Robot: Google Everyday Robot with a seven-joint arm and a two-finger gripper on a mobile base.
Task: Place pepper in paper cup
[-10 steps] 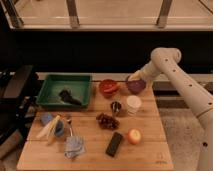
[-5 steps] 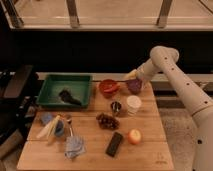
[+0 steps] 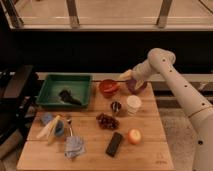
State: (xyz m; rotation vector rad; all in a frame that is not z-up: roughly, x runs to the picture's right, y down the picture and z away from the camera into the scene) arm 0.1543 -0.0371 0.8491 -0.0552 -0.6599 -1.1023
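Eyes on the paper cup (image 3: 133, 105), plain white, upright toward the back right of the wooden table (image 3: 150, 150); no print shows on its wall. There is a small mark on the table's near right corner, toward the camera from the cup, too tiny to read.

The gripper (image 3: 125, 76) hangs behind the cup and a shade left, above the gap between the red bowl (image 3: 108, 87) and the purple bowl (image 3: 136, 85); its pale fingers stand apart, and nothing shows between them. The white arm (image 3: 175, 85) sweeps away right of the cup and is cut off by the frame's edge.

The pepper I cannot pick out; if it lies in the red bowl, red swallows red.

Just left of the cup, almost touching, stands a small metal cup (image 3: 116, 106); left and nearer the camera lies a dark bunch of grapes (image 3: 106, 121). Straight in front of the cup sits a round orange fruit (image 3: 133, 136), with a flat black object (image 3: 115, 144) beside it, its face unreadable.

Far left of the cup is a green tray (image 3: 50, 82) holding a dark lump (image 3: 68, 97) I cannot identify; nearer the camera from there sit a blue cup (image 3: 47, 118), something pale yellow (image 3: 49, 130) and a crumpled blue cloth (image 3: 74, 146), all blurred together.
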